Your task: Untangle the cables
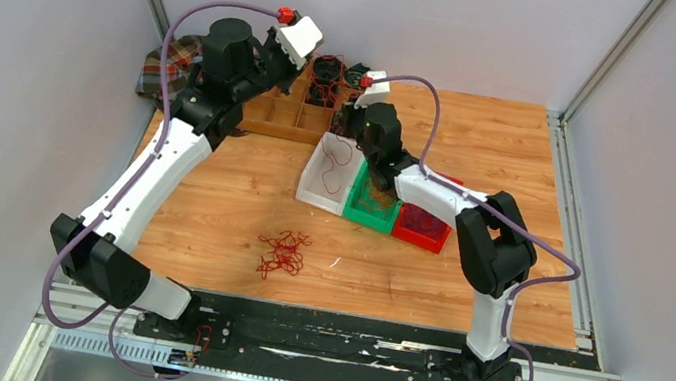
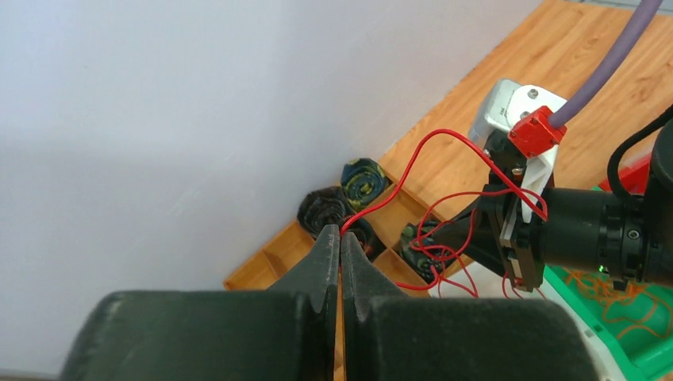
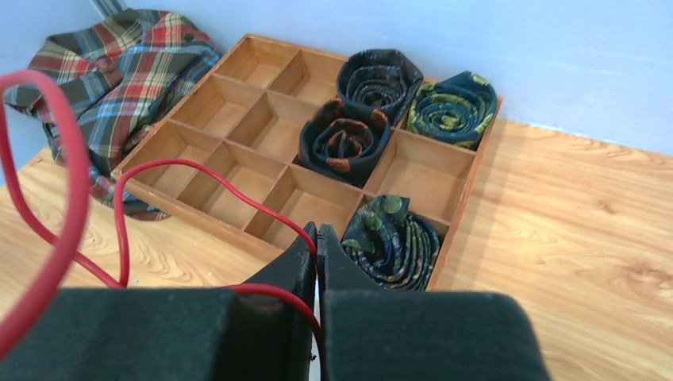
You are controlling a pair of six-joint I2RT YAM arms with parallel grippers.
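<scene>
The bench point(image 1: 241, 206) is smooth grained wood, faintly shiny. The tray point(image 3: 468, 182) on it is matt bare wood, with soft plaid cloth point(image 3: 119, 55) beside the tray. The cables point(image 3: 182, 168) look glossy, plastic-coated.

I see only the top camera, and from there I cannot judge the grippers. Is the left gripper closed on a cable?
Observer: Yes. In the left wrist view the left gripper is shut, with a red cable pinched at its tips.
Operator: And the right gripper, please?
Observer: The right gripper is also shut on a red cable, which comes out between its tips. I cannot tell whether it is the same strand.
Operator: What lies under the right gripper?
Observer: A wooden tray with compartments. Four dark rolls sit in its right part, and one is just beyond the fingertips.
</scene>
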